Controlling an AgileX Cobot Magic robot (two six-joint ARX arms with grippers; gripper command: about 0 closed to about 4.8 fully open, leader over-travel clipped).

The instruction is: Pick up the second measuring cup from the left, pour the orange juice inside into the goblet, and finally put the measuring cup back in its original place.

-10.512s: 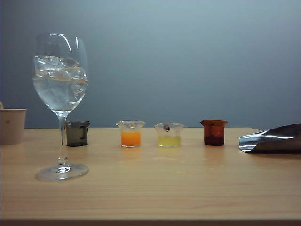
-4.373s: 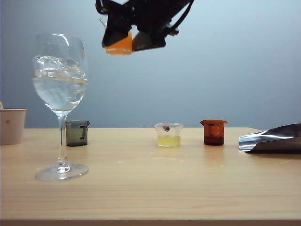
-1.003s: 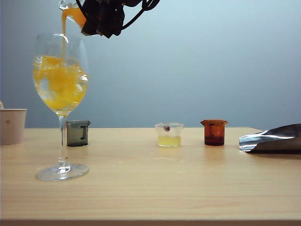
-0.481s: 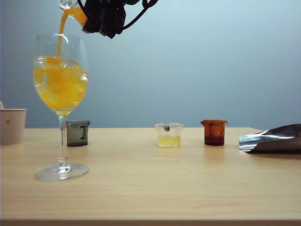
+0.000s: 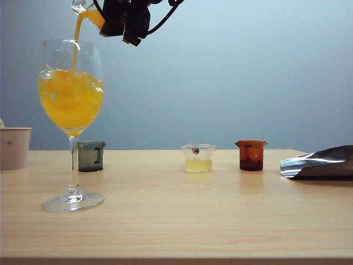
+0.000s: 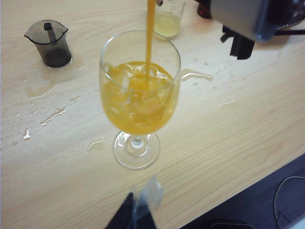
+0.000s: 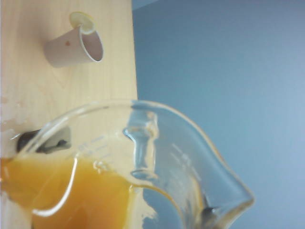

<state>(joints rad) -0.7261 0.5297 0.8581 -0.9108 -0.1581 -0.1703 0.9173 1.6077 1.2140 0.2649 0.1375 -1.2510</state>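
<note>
- The right end effector (image 5: 110, 22) gripped the second measuring cup (image 5: 88, 12), tilted above the goblet (image 5: 70, 88), orange juice (image 5: 71, 105) streaming in.
- The left end effector was closed and empty; it hung at about the height of the goblet's rim.

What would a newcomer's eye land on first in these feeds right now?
Probably the orange juice falling in a thin stream into the goblet at the table's left, its bowl now bright orange over ice. Just above, at the frame's top, the right gripper holds the second measuring cup tilted, juice left inside. Water splashes glisten on the table near the smoky grey cup; the left gripper hangs at about the height of the goblet's rim.
</note>
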